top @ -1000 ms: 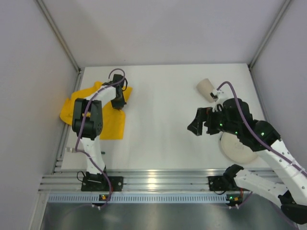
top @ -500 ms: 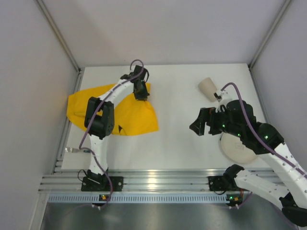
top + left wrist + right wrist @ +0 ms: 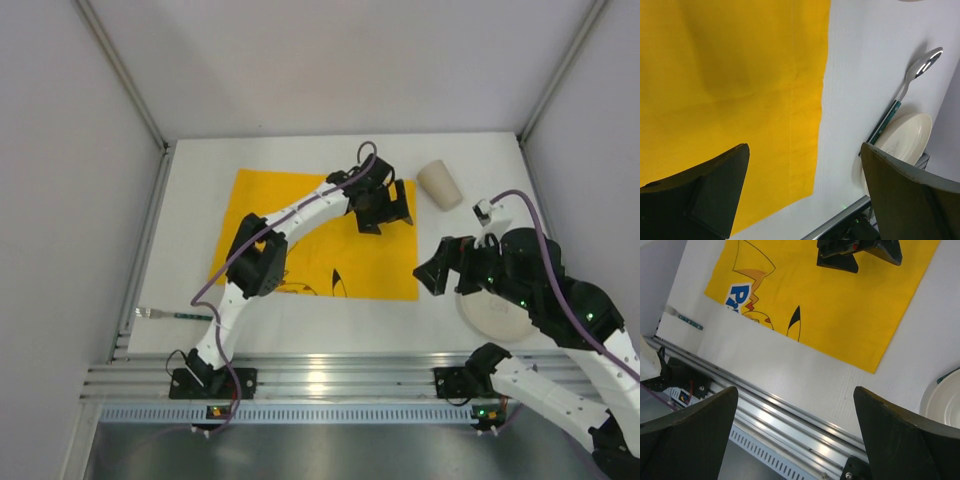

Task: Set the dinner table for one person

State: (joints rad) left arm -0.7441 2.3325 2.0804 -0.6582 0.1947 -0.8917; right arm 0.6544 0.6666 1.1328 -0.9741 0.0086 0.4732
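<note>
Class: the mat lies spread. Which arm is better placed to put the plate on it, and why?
Right. The right gripper hovers open beside the plate; the left gripper is farther off, over the mat's far corner.

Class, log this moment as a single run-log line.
yellow cloth mat: spread flat on dinner table | left end effector: open over mat's far right corner | right end effector: open, empty, beside plate | cup: on its side

Pale grey panel walls [image 3: 340, 60] close in the back and both sides; slim aluminium posts [image 3: 120, 72] run up the far corners; the white matte tabletop [image 3: 280, 152] spans between the walls; a ribbed aluminium rail [image 3: 330, 378] lines its near edge, catching soft glare; a dull metal sheet [image 3: 330, 450] lies below.
</note>
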